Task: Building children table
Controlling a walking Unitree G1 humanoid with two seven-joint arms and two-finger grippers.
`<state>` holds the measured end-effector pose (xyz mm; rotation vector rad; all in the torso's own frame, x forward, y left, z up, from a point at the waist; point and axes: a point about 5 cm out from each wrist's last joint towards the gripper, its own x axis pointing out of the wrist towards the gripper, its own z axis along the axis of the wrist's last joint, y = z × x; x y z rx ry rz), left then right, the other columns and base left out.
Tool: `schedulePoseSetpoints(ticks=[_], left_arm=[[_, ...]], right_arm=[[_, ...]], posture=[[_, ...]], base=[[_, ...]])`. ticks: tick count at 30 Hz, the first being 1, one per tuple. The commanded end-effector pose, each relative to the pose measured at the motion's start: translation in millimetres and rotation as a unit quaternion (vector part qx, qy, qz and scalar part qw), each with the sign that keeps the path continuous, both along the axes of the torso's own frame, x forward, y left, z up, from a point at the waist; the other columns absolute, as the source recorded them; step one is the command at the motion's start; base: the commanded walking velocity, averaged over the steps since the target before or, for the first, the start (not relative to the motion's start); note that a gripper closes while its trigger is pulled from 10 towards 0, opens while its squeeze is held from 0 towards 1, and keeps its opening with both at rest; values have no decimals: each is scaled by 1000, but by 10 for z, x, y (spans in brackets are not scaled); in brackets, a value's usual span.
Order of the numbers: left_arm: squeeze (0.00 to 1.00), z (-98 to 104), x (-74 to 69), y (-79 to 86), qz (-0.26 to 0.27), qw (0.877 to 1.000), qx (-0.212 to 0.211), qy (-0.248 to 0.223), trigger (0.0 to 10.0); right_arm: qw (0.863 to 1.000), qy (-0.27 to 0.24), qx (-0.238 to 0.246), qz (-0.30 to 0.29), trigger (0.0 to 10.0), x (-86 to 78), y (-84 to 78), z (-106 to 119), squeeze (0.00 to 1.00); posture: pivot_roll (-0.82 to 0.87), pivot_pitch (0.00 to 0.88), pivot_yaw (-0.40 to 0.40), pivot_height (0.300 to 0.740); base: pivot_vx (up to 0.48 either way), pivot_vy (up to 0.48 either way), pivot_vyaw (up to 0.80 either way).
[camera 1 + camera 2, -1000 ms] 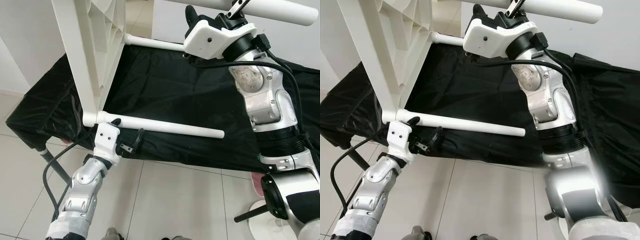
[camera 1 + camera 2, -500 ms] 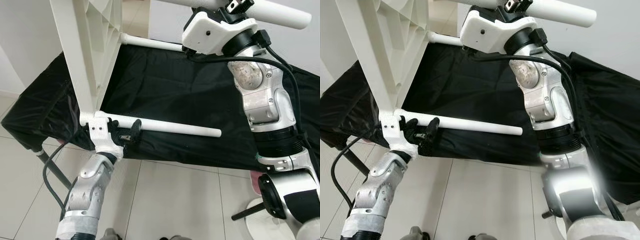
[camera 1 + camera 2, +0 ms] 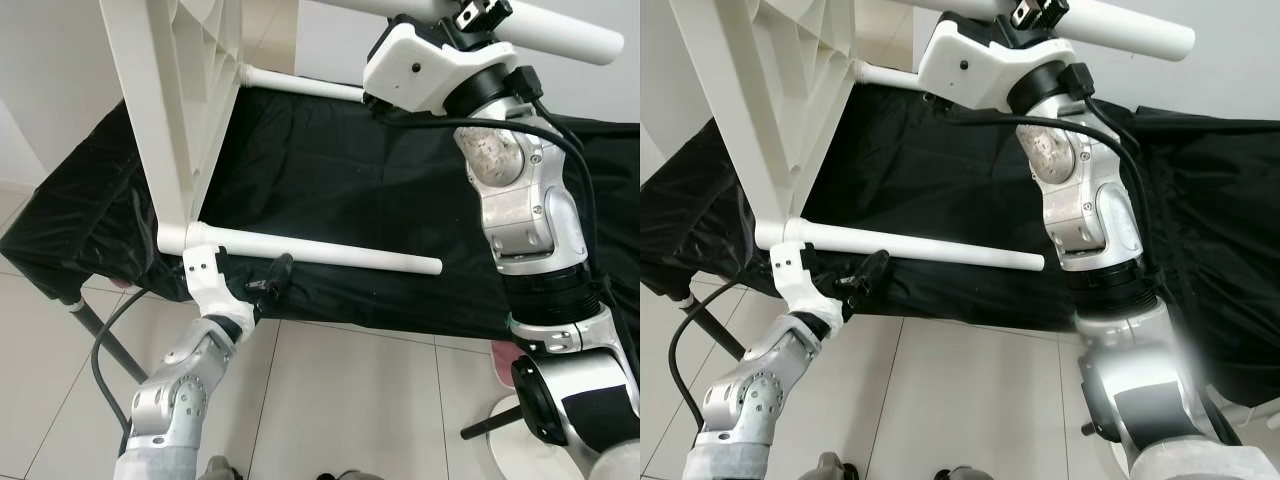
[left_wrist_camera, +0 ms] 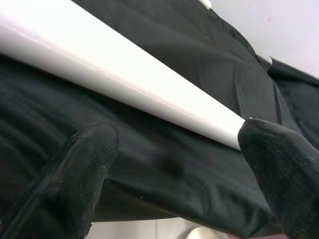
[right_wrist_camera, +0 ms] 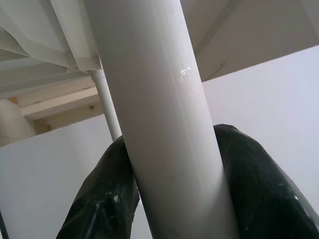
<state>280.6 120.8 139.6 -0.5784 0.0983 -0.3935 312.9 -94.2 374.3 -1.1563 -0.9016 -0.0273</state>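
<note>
A white plastic children's table [image 3: 185,110] stands tipped on its side over a black cloth-covered surface [image 3: 350,170], its ribbed underside exposed and round white legs jutting out sideways. The right gripper [image 5: 174,199] is clenched around the upper leg [image 3: 540,22], which runs between its fingers. The left gripper [image 4: 174,164] hangs released just below the lower leg [image 3: 320,251], fingers apart, beside the table's corner socket.

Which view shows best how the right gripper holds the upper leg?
The right wrist view: both fingers press the upper leg from either side. The eye views show the right gripper from behind, its fingers mostly hidden.
</note>
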Motion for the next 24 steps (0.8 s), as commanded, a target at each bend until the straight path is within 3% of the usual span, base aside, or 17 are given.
schedulePoseSetpoints(ticks=[1,8,14,24], left_arm=[[0,12,-9,-16,0,1000,-17,9,10000],[0,-6,28,21,11,999,-22,25,10000],[0,62,166,91,19,999,-25,25,10000],[0,173,343,180,28,999,-8,19,10000]], right_arm=[[998,11,64,-13,0,29,-144,-15,0],[995,6,100,-26,0,9,-235,32,0],[985,13,168,-36,0,-37,-380,59,0],[972,-6,225,-66,0,-106,-586,148,0]], posture=[[19,124,-54,740],[20,123,-55,740],[15,125,-51,740],[-1,126,-35,740]], base=[[0,0,0],[0,0,0],[0,0,0],[0,0,0]])
